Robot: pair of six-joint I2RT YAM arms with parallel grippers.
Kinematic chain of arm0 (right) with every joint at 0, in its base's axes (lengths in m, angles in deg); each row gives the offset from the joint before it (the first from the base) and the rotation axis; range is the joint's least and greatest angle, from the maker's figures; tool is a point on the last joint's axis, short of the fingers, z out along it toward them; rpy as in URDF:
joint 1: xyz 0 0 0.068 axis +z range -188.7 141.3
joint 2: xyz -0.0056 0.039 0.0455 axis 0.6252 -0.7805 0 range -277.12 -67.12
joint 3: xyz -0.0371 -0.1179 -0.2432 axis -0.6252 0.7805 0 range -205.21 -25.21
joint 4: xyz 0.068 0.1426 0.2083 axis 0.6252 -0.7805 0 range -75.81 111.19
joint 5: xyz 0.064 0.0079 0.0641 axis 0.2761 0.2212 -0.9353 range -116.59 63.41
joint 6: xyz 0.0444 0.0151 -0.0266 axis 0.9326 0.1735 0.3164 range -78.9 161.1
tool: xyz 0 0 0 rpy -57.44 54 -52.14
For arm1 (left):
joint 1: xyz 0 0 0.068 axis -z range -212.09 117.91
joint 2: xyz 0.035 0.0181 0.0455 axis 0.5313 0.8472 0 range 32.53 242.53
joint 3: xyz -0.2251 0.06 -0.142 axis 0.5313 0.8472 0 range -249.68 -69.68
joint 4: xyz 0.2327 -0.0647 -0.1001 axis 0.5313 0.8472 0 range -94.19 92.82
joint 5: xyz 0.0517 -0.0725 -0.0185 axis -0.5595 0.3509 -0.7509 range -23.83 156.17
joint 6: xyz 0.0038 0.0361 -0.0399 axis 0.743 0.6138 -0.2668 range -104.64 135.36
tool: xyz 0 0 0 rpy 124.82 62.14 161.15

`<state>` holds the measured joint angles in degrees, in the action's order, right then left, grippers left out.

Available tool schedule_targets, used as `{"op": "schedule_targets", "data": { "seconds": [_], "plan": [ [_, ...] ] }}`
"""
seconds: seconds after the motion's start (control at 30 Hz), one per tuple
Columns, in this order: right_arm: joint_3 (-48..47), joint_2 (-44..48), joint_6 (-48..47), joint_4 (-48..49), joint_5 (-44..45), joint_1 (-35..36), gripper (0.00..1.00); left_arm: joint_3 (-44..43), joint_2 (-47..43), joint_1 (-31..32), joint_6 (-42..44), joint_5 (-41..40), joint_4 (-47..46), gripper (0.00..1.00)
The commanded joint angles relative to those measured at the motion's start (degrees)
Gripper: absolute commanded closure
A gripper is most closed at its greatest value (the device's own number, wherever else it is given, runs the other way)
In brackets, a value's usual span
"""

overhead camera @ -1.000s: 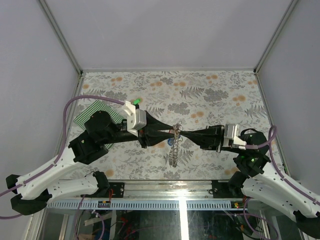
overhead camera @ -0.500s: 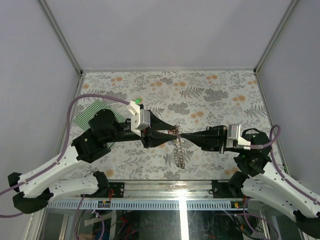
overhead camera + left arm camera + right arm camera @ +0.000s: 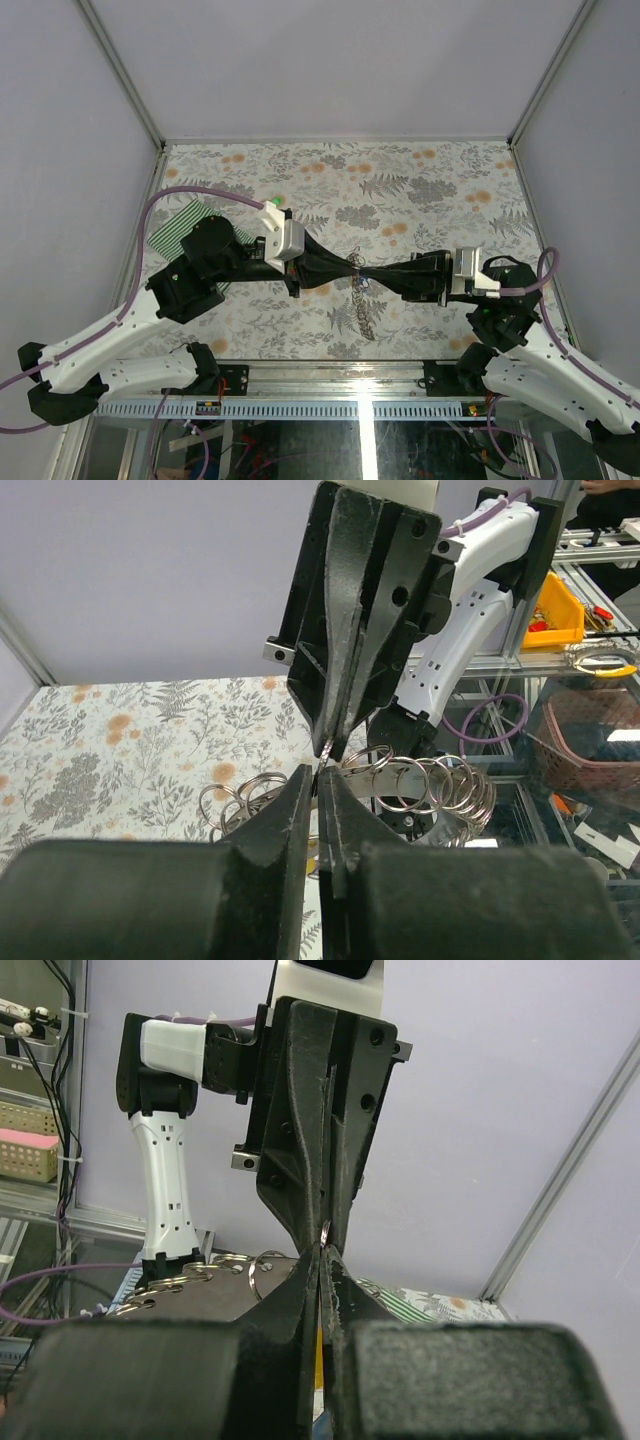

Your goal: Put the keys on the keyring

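The keyring is a grey chain of rings dangling from where both grippers meet, tip to tip, above the mat. My left gripper comes from the left, its jaws drawn to a narrow slit on a thin ring. My right gripper faces it, shut on that same ring. In the left wrist view, ring loops fan out behind the left gripper. A yellow sliver, maybe one of the keys, shows low in the slit of the right gripper. The other keys are hidden.
A green-and-white striped cloth lies at the left of the flowered mat, partly under the left arm. Grey walls and metal frame posts close in the back and sides.
The left gripper's jaws have narrowed around the ring. The left gripper has shifted slightly right and toward the near edge, and the hanging chain has swung with it.
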<state>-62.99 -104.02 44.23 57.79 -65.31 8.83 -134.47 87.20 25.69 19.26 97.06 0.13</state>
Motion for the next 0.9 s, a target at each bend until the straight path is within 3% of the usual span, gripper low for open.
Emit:
{"op": "schedule_targets", "data": {
  "seconds": [0.0,0.1,0.37,0.87],
  "plan": [
    [-3.6,0.72,0.34,4.96,0.09,0.02,1.0,-2.59,0.2,0.32,0.73,1.78,-1.01,1.0],
    [-4.46,1.76,-2.11,1.09,0.86,-0.06,0.99,-3.81,0.4,0.27,1.48,1.63,1.66,1.0],
    [-9.41,4.12,-11.0,-16.67,4.7,0.0,0.69,-8.63,1.86,0.27,4.81,-1.3,12.49,1.0],
    [-21.99,-3.29,-13.94,-41.73,4.07,0.02,0.58,-14.74,6.2,0.29,7.18,-4.71,21.88,1.0]
  ]
}}
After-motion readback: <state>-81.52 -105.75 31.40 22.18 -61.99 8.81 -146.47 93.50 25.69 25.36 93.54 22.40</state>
